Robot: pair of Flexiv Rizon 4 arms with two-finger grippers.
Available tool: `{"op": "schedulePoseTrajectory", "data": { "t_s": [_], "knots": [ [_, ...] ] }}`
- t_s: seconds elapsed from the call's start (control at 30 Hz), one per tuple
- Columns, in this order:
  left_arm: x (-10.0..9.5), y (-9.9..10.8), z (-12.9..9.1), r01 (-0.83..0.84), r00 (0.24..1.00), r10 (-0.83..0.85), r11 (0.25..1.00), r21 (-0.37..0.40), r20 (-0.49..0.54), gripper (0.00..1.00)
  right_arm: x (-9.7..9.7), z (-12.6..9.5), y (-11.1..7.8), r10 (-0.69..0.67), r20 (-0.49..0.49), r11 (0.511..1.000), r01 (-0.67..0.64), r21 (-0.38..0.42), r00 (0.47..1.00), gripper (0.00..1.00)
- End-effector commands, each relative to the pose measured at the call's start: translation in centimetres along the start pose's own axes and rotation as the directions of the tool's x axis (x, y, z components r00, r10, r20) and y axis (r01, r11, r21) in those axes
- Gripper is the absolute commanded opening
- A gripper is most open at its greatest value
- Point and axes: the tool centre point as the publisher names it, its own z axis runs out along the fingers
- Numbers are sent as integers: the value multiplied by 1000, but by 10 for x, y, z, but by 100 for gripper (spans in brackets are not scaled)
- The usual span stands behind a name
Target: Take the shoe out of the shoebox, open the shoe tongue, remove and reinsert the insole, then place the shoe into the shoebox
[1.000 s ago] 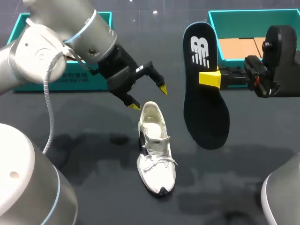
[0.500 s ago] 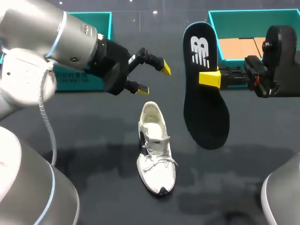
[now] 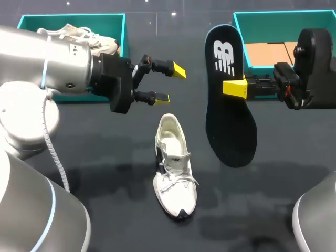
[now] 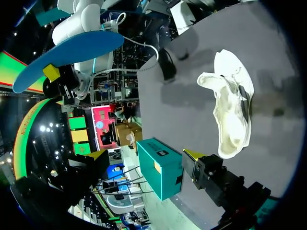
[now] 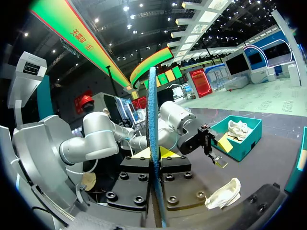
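1. The shoebox [image 3: 262, 27], teal and open with its brown floor showing, stands on the table [image 3: 94, 173] just behind the right claw [image 3: 231, 87]. A second teal box [image 3: 124, 31] sits behind the left arm and holds a spare shoe [image 3: 79, 35].

2. The shoe [image 3: 175, 168] is white and rests on its sole on the table, mouth up and laces on top. It lies below the left claw [image 3: 170, 84] and a little to its side, between the two claws and touching neither. We judge it light, with a soft upper that would fold under a pinch. The heel rim looks the firmest place to take hold, and gripping there would also steady the mouth.

3. The insole [image 3: 230, 105] is dark and hangs upright in the air, taken at its edge about halfway along. Its broader end hangs below the right claw. We expect it to be thin, springy foam that is very light and quick to bend or twist. A grip nearer one end would let the other end be steered into the shoe.

4. The left claw's fingers are spread, with nothing between them. The right claw is pressed together on the insole, one finger on each face.
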Motion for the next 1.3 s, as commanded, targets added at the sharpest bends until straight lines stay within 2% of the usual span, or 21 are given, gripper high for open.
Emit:
{"op": "schedulePoseTrajectory", "data": {
  "t_s": [0.03,0.07,0.17,0.43,0.53,0.97,1.07,1.13,1.2,1.3],
  "knots": [
    [-2,3,-8,-36,993,37,999,-7,115,100,9,1,-4,1,251,1000,1,-8,968,0],
    [-5,3,-10,-53,990,53,999,-6,130,100,9,1,-4,1,251,1000,1,-8,968,0],
    [-14,3,-16,-80,982,83,997,-23,168,100,-8,-2,0,81,222,997,-82,-4,972,0],
    [-25,3,-30,-125,962,131,991,-41,240,100,-64,-11,7,232,139,973,-232,-15,963,0],
    [-26,6,-34,-141,956,137,990,-2,258,100,-86,-14,12,249,110,968,-249,-8,962,0],
    [-26,6,-34,-141,956,137,990,-2,258,100,-86,-14,12,249,110,968,-249,-8,962,0],
    [-26,6,-34,-141,956,137,990,-2,258,100,-120,-12,9,295,63,956,-294,-15,954,0],
    [-26,6,-34,-141,956,137,990,-2,258,100,-143,-10,5,350,42,937,-351,9,936,0],
    [-26,6,-34,-141,956,137,990,-2,258,100,-160,-6,2,383,31,923,-383,30,923,0],
    [-26,6,-34,-141,956,137,990,-2,258,100,-182,-1,-13,438,2,899,-438,16,899,0]
  ]
}}
